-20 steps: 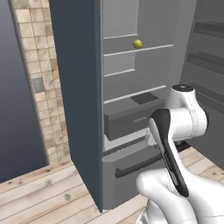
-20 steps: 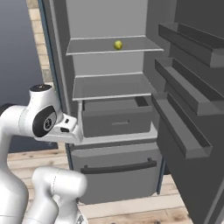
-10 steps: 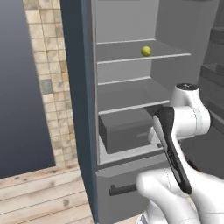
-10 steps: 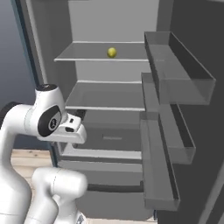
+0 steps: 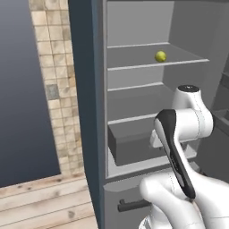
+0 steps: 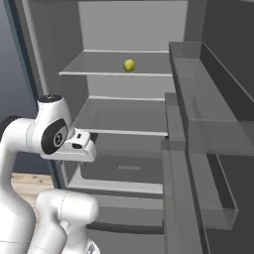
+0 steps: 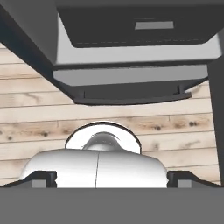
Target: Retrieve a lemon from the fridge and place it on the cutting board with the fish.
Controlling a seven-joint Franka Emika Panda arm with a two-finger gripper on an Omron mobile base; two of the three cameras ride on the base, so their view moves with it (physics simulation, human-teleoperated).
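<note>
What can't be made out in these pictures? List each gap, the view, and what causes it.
- Fridge: its top is cut off by the upper edge of both base views.
- Drawer: its contents, hidden by its closed front.
- Lemon: surface detail, too small.

Both base views near open fridge, hand view facing floor

Fridge lower drawer with bar handle above wooden floor.
</note>
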